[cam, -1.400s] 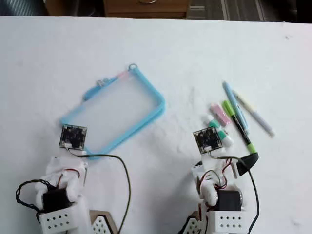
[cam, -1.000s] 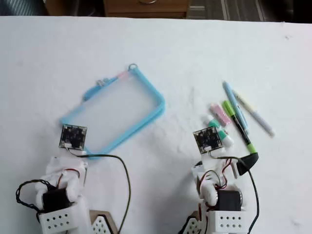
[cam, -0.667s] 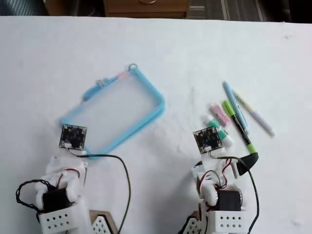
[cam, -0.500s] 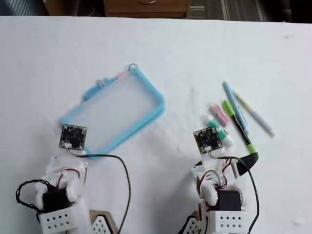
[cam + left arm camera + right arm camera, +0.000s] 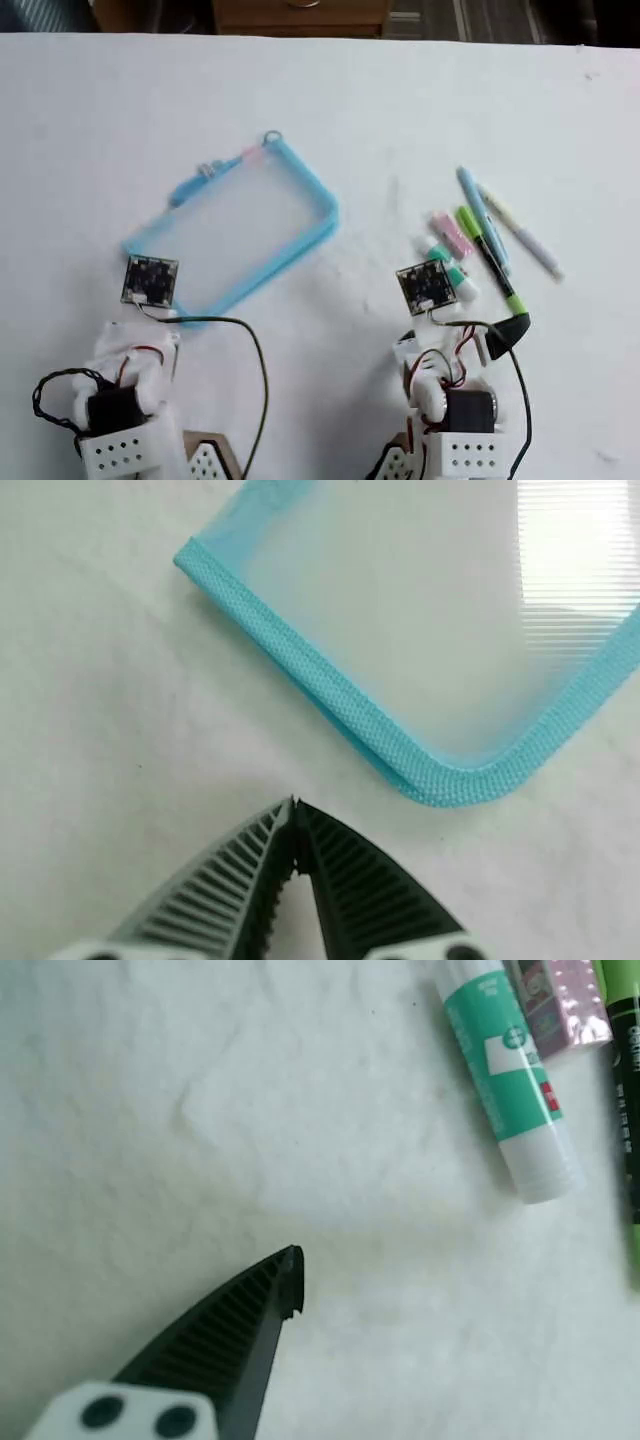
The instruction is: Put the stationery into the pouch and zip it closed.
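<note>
The pouch [image 5: 232, 222] is clear with a light-blue edge and lies flat left of the table's centre, its zip pull [image 5: 212, 169] at the far side. In the left wrist view my left gripper [image 5: 293, 815] is shut on nothing, just short of the pouch's near corner [image 5: 440, 778]. A glue stick [image 5: 510, 1090], pink eraser [image 5: 562, 1000] and green marker [image 5: 490, 260] lie together on the right, with a blue pen [image 5: 482, 215] and a yellow pen [image 5: 520, 234]. My right gripper [image 5: 478, 318] stands open near them; one finger [image 5: 250, 1330] hangs over bare cloth.
A white cloth [image 5: 400, 110] covers the whole table. The arms' bases [image 5: 120, 440] stand at the near edge, with a black cable [image 5: 262, 380] looping between them. A wooden cabinet [image 5: 300, 15] stands beyond the far edge.
</note>
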